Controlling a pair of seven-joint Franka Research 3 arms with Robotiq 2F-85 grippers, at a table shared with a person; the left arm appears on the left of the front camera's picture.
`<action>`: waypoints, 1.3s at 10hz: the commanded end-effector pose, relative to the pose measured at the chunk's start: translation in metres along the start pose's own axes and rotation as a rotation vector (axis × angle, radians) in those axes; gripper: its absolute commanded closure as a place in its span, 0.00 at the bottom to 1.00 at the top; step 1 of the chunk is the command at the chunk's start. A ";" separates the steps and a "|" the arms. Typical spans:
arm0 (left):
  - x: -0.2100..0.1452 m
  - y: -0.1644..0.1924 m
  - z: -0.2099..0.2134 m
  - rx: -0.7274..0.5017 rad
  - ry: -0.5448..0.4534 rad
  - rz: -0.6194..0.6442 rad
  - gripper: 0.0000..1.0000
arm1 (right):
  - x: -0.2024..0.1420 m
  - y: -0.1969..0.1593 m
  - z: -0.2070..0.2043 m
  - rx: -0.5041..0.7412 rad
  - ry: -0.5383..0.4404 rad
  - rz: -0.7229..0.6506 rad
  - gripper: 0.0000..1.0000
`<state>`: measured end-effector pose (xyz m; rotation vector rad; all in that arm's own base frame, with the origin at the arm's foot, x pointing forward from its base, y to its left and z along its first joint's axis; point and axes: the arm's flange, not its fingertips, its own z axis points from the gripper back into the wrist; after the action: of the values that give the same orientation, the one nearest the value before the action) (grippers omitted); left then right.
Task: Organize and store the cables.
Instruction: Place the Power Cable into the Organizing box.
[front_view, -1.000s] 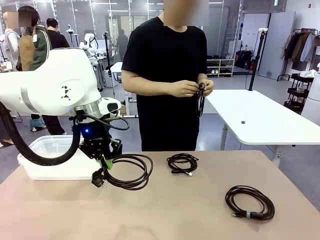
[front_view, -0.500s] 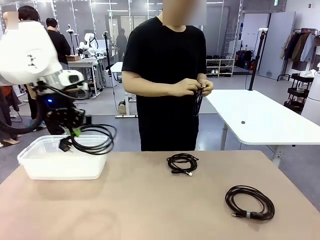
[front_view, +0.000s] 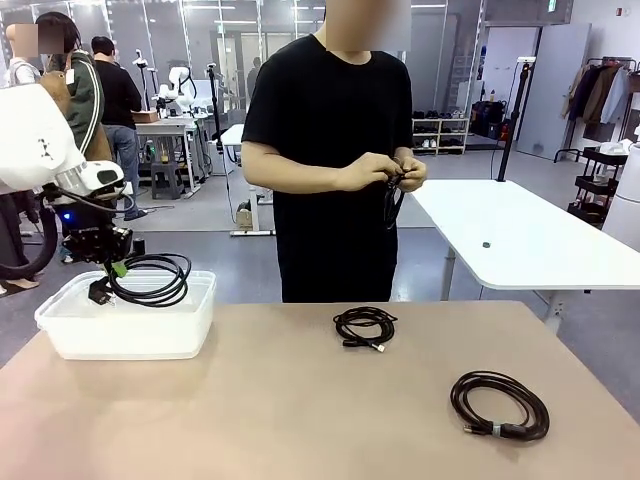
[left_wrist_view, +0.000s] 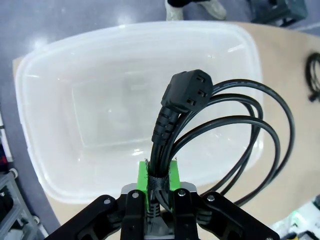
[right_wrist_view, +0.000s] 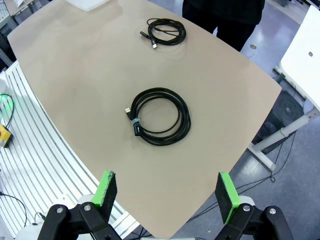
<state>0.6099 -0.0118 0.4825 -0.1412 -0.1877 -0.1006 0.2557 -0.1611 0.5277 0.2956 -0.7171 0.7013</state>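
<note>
My left gripper (front_view: 112, 268) is shut on a coiled black power cable (front_view: 150, 281) and holds it over the clear plastic bin (front_view: 125, 325) at the table's left. In the left wrist view the green pads (left_wrist_view: 170, 176) pinch the bundled cords just below the plug (left_wrist_view: 187, 95), above the bin's bare floor (left_wrist_view: 85, 100). A small coiled cable (front_view: 365, 327) lies at mid table and a larger one (front_view: 500, 403) at the right. My right gripper (right_wrist_view: 166, 192) hangs open high, to the near side of the larger cable (right_wrist_view: 160, 116). The person (front_view: 330, 120) holds another cable (front_view: 392, 198) in both hands.
The tan table (front_view: 300, 420) is bare between the bin and the two lying coils. In the right wrist view the small coil (right_wrist_view: 164, 31) lies near the far edge. A white table (front_view: 520, 235) stands behind on the right.
My left arm lifted the power cable off the table, carried it left, and now holds it over the bin. The person keeps working on the cable in hand.
</note>
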 end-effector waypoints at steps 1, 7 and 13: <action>0.018 0.015 -0.009 -0.025 -0.001 0.007 0.82 | 0.000 0.000 0.001 -0.006 -0.007 0.008 0.00; 0.031 0.059 -0.086 -0.025 0.046 0.118 0.82 | 0.000 0.000 0.001 -0.006 -0.007 0.008 0.00; 0.020 0.070 -0.111 -0.036 0.095 0.142 0.45 | 0.000 0.000 0.001 -0.006 -0.007 0.008 0.00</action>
<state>0.6573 0.0384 0.3634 -0.1658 -0.0855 0.0194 0.2557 -0.1611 0.5277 0.2956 -0.7171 0.7012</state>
